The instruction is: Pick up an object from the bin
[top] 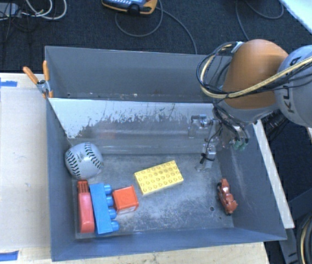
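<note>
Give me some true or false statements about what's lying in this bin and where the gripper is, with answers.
1. The yellow studded plate lies flat near the middle of the bin floor. True.
2. The grey ball sits by the right wall. False: it is at the left side.
3. The small red toy car lies near the right wall. True.
4. The gripper is over the blue block. False: it is to the right of the plate, up from the car.
5. The blue block lies between a red block and an orange block. True.
</note>
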